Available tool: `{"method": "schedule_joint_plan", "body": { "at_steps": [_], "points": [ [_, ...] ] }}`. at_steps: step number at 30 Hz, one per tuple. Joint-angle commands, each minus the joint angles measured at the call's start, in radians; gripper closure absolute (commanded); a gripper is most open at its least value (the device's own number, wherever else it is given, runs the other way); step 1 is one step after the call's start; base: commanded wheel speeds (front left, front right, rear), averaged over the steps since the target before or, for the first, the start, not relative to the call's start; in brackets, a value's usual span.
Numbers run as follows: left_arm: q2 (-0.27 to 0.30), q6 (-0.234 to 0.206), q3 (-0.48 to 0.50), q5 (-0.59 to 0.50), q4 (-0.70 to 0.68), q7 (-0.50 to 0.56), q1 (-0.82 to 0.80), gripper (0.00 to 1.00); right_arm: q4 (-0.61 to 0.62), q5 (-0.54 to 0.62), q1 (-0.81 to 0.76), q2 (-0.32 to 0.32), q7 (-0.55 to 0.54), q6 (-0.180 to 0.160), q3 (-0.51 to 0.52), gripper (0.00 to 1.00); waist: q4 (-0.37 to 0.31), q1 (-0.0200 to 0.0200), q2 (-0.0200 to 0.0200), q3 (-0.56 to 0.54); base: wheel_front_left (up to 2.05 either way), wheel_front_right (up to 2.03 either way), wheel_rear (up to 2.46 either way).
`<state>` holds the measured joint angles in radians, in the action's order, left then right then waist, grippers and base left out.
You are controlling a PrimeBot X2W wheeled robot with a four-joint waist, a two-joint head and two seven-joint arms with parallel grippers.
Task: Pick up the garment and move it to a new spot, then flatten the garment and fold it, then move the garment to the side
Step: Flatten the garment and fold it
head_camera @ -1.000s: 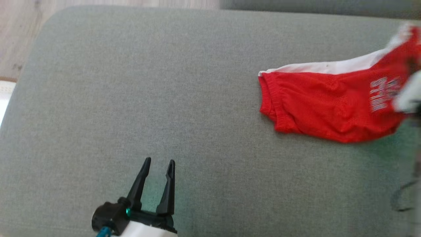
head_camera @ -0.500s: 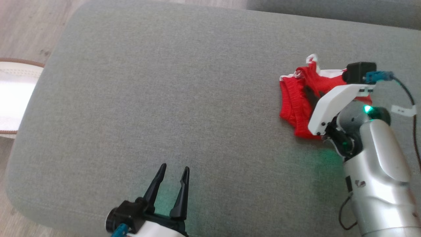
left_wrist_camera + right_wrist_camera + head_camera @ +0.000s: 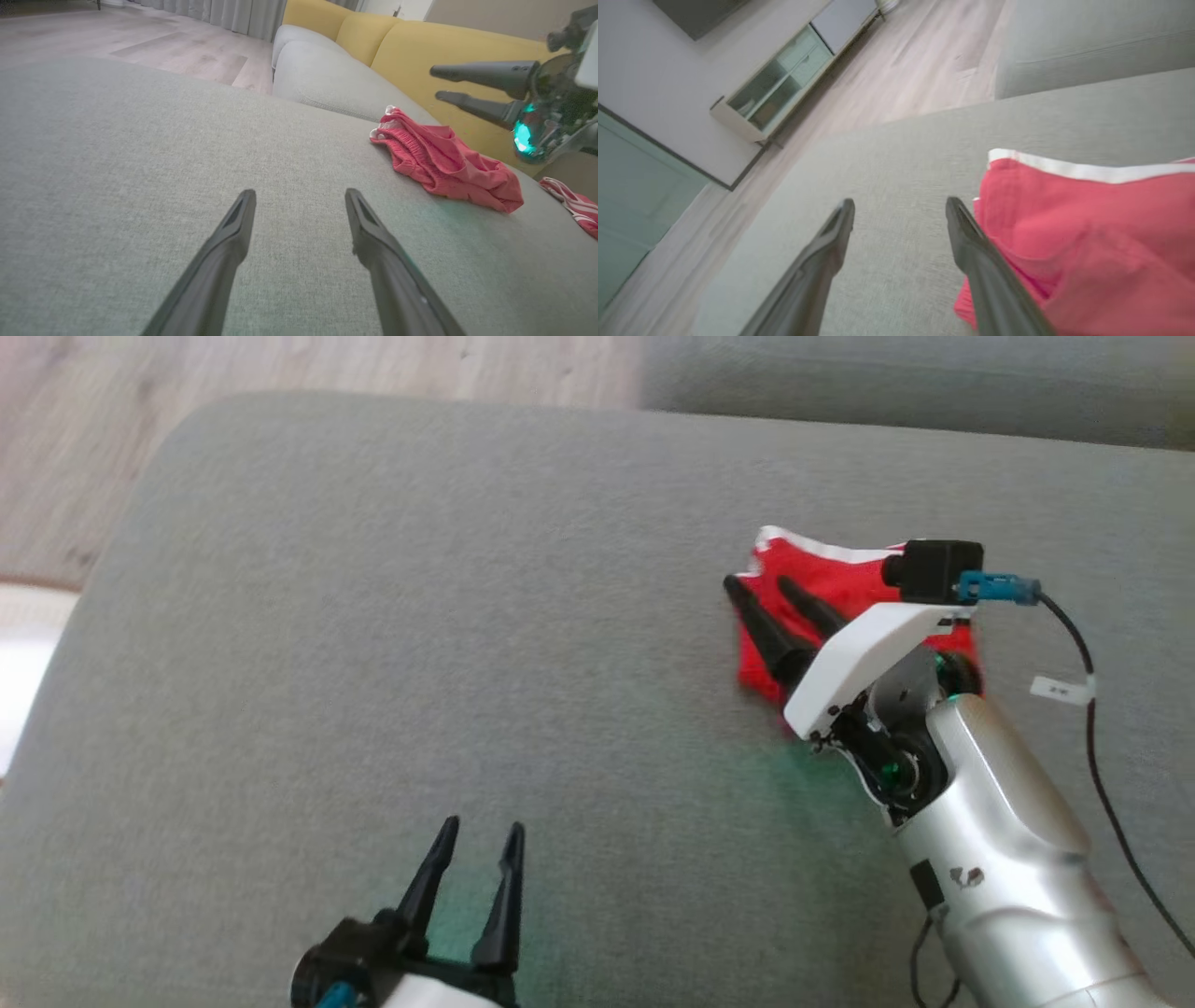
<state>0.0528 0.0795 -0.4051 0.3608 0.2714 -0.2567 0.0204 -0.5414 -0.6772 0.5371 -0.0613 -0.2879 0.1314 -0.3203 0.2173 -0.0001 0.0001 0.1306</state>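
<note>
On the right of the grey sofa cushion (image 3: 373,616) the red shorts (image 3: 448,163) are seen crumpled; if only one layer is pinched, flattening may be spoiled by bunching. The right gripper's (image 3: 901,201) fingers are spread, empty, above the shorts' edge; the left gripper's (image 3: 483,824) are spread too, well apart. In the head view, much of the shorts is hidden by the right arm (image 3: 1008,821).

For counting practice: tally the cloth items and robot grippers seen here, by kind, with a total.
Cloth items: 2 (crumpled red shorts with white trim, red-and-white striped cloth)
Dark two-fingered grippers: 2 (left gripper, right gripper)
Total: 4
</note>
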Motion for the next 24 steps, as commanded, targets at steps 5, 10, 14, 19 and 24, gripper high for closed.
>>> {"method": "schedule_joint_plan", "body": {
  "at_steps": [5,10,14,19,24],
  "points": [
    [-0.003,0.006,0.071,-0.021,-0.032,-0.005,0.035,0.00,0.096,0.244,-0.045,0.004,0.121,-0.001,0.061,0.00,-0.079,0.0001,-0.0001,-0.079,0.00,0.00,0.00],
    [-0.003,0.010,0.109,-0.031,-0.051,-0.005,0.082,0.00,0.184,0.403,-0.172,-0.042,0.184,-0.001,0.162,0.00,-0.114,0.0001,-0.0001,-0.130,0.00,0.00,0.00],
    [-0.003,0.011,0.136,-0.042,-0.079,-0.005,0.114,0.00,0.227,0.464,-0.273,-0.083,0.225,-0.001,0.247,0.00,-0.127,0.0001,-0.0001,-0.145,0.00,0.00,0.00],
    [-0.003,0.015,0.150,-0.053,-0.110,-0.005,0.115,0.00,0.237,0.494,-0.316,-0.104,0.263,-0.001,0.315,0.00,-0.118,0.0001,-0.0001,-0.117,0.00,0.00,0.00],
    [-0.003,0.027,0.140,-0.060,-0.129,-0.005,0.075,0.00,0.182,0.487,-0.243,-0.114,0.241,-0.001,0.318,1.00,-0.077,0.0001,-0.0001,-0.051,0.00,0.00,0.00]
  ]
}}
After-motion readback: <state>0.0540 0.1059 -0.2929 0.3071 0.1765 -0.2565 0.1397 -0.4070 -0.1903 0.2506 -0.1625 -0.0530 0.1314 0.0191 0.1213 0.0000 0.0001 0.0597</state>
